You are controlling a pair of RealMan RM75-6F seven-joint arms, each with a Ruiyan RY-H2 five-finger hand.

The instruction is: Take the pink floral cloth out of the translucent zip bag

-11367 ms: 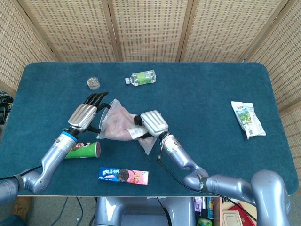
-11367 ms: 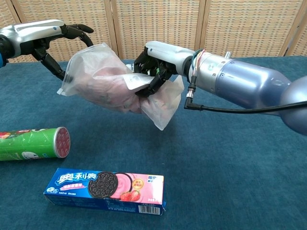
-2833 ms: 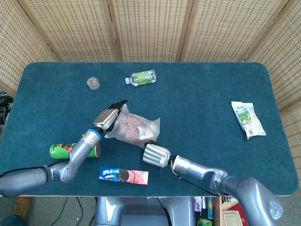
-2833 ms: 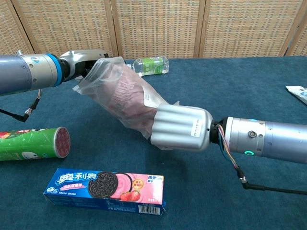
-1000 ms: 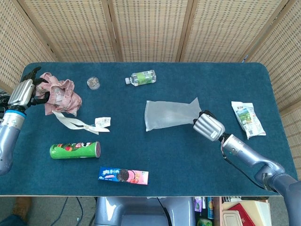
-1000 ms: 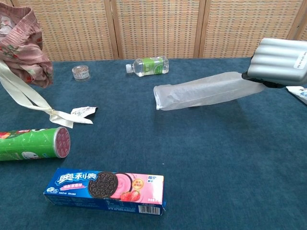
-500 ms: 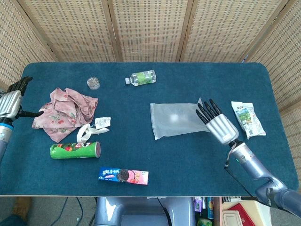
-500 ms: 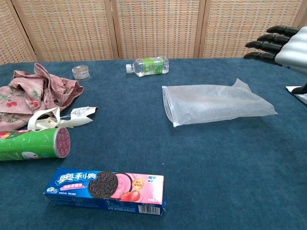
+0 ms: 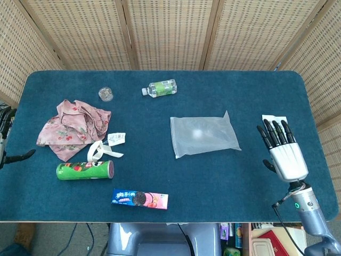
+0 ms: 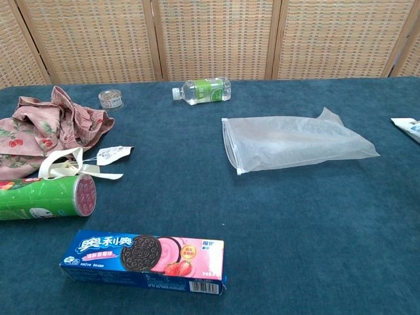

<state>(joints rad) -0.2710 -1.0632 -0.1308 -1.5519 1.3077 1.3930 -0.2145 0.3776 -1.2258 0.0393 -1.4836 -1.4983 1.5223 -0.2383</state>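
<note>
On the bench (image 9: pixel 160 176) there is one pink cloth (image 9: pixel 72 126), one empty clear bag (image 9: pixel 204 135), one water bottle (image 9: pixel 161 88), one small jar (image 9: pixel 106 94), one green chip can (image 9: pixel 85 170), one box of cookies (image 9: pixel 139 199) and one snack packet (image 10: pixel 408 126) at the far right edge. Two hands show: one right hand (image 9: pixel 281 151), and one left hand (image 9: pixel 6 140) only partly visible at the left edge.

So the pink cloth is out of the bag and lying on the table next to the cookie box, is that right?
Not quite. The pink cloth is out of the bag and on the table, but it lies next to the green chip can, not the cookie box. The head view shows this.
</note>
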